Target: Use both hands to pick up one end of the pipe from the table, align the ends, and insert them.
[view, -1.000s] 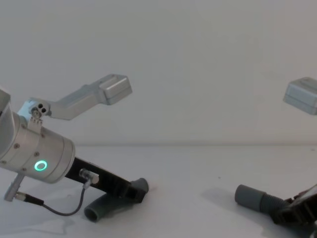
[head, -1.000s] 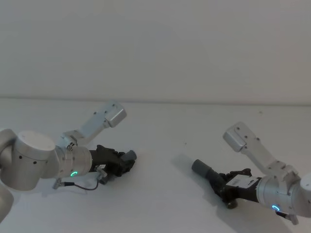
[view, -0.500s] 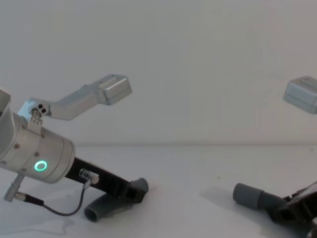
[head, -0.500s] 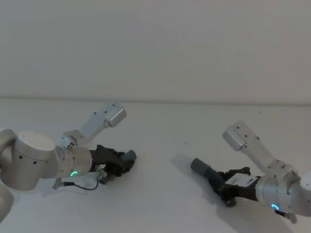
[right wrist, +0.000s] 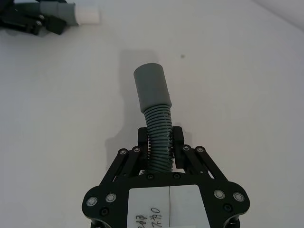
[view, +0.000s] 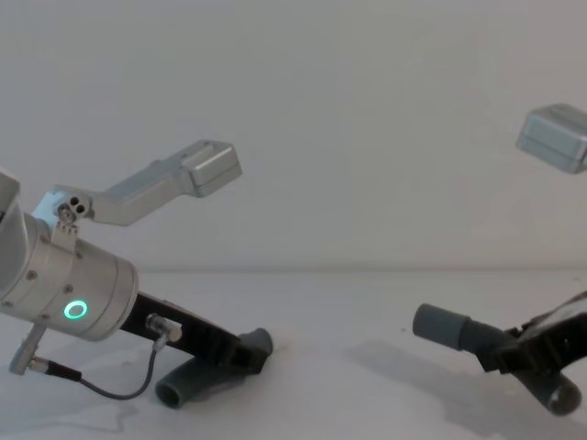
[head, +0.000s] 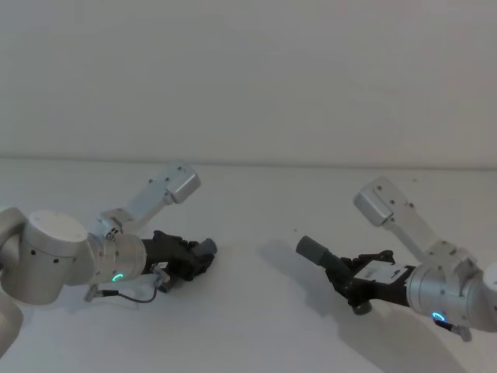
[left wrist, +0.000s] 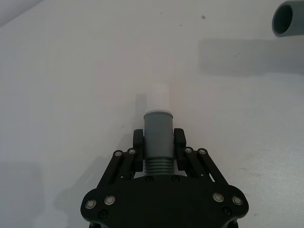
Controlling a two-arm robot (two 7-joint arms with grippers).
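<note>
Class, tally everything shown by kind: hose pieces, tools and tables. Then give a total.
Hose pieces: 2 (short piece, long piece)
Tools: 2 (left tool, right tool)
Tables: 1 (table)
Total: 5

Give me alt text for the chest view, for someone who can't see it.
The right gripper, at the right edge, holds the long hose with its sleeve raised off the white table and pointing left. At lower left, the left gripper grips the short hose low at the table.
</note>
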